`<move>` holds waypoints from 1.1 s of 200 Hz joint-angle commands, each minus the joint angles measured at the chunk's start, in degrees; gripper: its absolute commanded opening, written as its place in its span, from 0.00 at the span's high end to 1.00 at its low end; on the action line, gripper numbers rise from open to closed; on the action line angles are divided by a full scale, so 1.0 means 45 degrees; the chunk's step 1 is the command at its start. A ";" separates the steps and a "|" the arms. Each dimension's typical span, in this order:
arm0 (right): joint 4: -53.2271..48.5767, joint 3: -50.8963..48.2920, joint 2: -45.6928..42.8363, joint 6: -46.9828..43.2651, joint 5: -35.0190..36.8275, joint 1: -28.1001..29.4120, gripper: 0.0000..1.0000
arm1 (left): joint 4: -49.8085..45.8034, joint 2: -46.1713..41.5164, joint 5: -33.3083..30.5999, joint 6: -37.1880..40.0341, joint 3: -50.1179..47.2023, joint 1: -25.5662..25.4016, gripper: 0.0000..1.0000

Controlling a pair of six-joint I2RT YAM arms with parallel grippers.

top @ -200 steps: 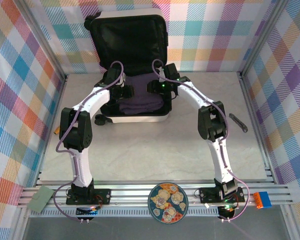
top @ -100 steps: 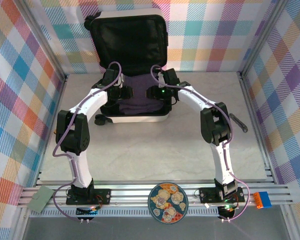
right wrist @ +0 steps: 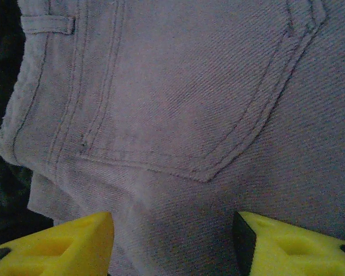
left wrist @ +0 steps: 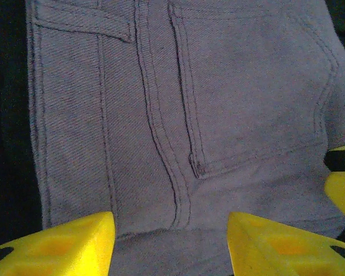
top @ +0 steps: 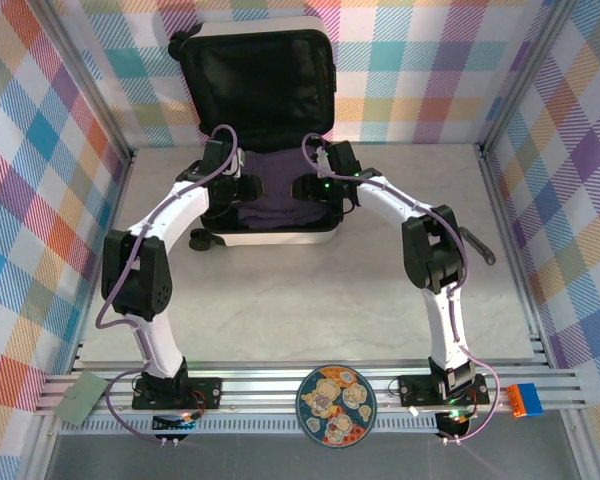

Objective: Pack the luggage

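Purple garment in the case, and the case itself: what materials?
Garment: likely cotton denim or twill, matte; it shows diagonal weave ribs, double-stitched seams and a patch pocket. Luggage shell: looks like hard plastic, smooth, even white with rounded edges. Lining: black fabric, matte, slightly creased; the fibre can't be told.

The luggage (top: 265, 90), a small white hard-shell case lined in black, lay open at the upper centre of the frame, base flat, lid standing upright behind it.
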 commanded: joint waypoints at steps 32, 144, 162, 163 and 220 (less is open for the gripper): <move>-0.0698 0.0355 -0.1387 -0.0775 0.0475 0.0093 0.41 | 0.0050 -0.1963 -0.0514 -0.0072 -0.0975 0.0169 0.46; -0.2738 0.8095 0.0774 -0.3443 0.4059 -0.0802 0.35 | -0.1031 -0.5354 -0.3928 0.0148 -0.4236 0.0206 0.47; -0.2710 0.9133 0.1278 -0.3637 0.4231 -0.0975 0.32 | -0.0976 -0.5723 -0.4074 0.0193 -0.4689 0.0226 0.48; -0.2692 0.9161 0.1297 -0.3640 0.4247 -0.0978 0.32 | -0.0975 -0.5745 -0.4077 0.0193 -0.4709 0.0226 0.48; 0.0163 0.9346 0.2093 -0.4621 0.4237 -0.1352 0.25 | -0.1146 -0.6847 -0.4008 -0.0156 -0.5683 0.0304 0.48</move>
